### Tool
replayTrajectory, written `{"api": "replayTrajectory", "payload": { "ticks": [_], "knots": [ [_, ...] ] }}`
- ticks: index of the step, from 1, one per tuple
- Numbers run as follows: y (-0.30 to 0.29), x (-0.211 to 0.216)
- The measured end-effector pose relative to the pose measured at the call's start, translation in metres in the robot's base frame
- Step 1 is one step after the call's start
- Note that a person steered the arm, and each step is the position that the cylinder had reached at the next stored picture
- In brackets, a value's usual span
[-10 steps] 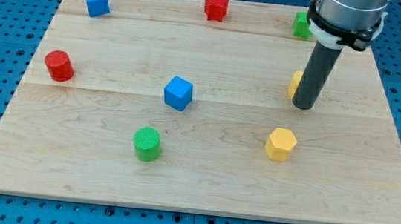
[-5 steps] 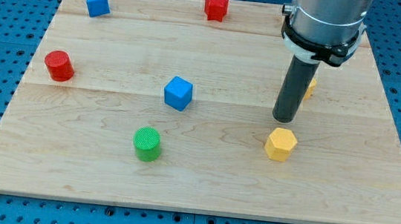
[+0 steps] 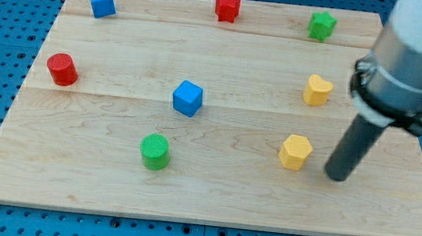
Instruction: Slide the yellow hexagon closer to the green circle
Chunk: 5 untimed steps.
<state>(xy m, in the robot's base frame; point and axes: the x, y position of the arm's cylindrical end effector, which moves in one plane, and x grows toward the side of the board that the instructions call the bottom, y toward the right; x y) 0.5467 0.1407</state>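
Note:
The yellow hexagon (image 3: 295, 152) lies right of the board's centre, toward the view's bottom. The green circle (image 3: 154, 150) lies well to its left, slightly lower. My tip (image 3: 337, 177) rests on the board just right of the yellow hexagon and a little below it, with a small gap between them. The dark rod rises from it up to the right into the grey arm.
A blue cube (image 3: 187, 97) sits mid-board. A red circle (image 3: 62, 69) is at the left. Another blue block (image 3: 102, 3), a red star (image 3: 226, 6) and a green star (image 3: 322, 24) line the top. A yellow heart (image 3: 317, 90) sits above the hexagon.
My tip has moved from just above the yellow hexagon, round to its right side and lower. The green star and yellow heart have come into full view. No block has moved.

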Motion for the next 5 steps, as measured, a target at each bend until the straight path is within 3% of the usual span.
{"api": "replayTrajectory", "payload": {
  "ticks": [1,2,3,4,5],
  "knots": [
    [-0.044,-0.036],
    [-0.021,-0.076],
    [-0.063,-0.08],
    [-0.165,-0.061],
    [-0.184,-0.066]
  ]
}}
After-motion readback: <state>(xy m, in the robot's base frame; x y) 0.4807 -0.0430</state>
